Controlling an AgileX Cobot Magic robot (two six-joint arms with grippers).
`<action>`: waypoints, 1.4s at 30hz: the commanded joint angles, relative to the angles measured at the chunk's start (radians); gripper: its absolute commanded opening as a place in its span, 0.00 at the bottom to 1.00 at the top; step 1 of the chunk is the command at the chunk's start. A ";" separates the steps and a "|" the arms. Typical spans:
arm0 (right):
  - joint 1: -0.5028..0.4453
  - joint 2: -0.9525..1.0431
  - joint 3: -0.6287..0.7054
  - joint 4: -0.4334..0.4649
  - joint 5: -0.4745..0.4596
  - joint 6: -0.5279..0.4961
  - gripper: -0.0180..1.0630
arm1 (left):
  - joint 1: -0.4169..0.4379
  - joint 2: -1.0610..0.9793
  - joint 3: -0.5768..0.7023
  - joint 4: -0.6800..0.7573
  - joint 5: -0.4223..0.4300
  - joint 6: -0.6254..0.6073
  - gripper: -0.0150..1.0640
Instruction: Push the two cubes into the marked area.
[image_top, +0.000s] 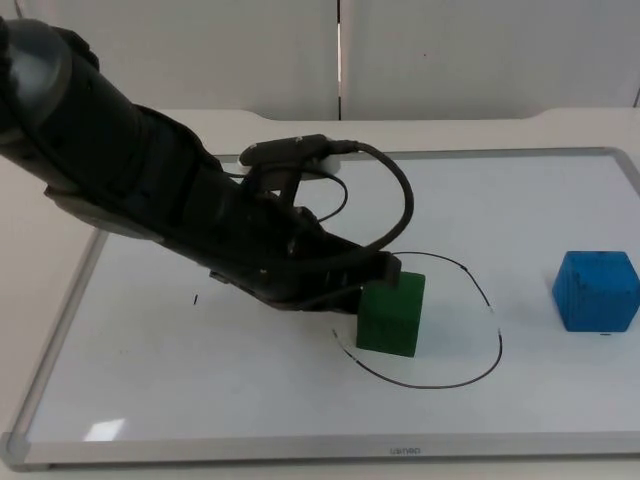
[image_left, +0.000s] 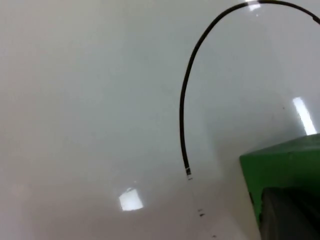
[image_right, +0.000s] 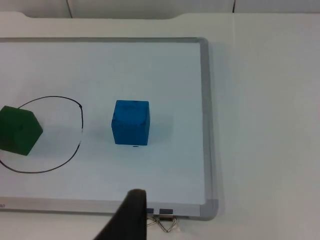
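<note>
Left tool (image_top: 365, 285) presses against green wooden cube (image_top: 391, 314) inside the black drawn circle (image_top: 478, 285); its opening cannot be told. Blue cube (image_top: 597, 290) sits outside.

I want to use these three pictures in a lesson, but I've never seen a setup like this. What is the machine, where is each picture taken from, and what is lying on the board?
It is a robot with two black arms, each ending in a two-finger gripper. One picture looks down from a fixed camera; the other two come from cameras on the arms' wrists. On the table lies a whiteboard with a drawn circle, the marked area. The left gripper is pressed against a green cube, which sits inside the circle. A blue cube stands outside it, towards the right. The right arm waits; its fingertip hangs near the board's edge. Nothing is held; the cubes are only pushed.
</note>
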 joint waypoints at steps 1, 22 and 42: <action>-0.004 -0.004 0.000 0.000 -0.007 0.002 0.99 | 0.000 -0.005 -0.008 -0.010 0.001 0.010 0.02; -0.004 -0.004 0.000 0.000 -0.007 0.002 0.99 | 0.112 -0.582 -0.006 0.292 -0.015 -0.175 0.01; -0.004 -0.004 0.000 0.000 -0.007 0.002 0.99 | 0.112 -0.904 -0.002 0.622 0.065 -0.410 0.01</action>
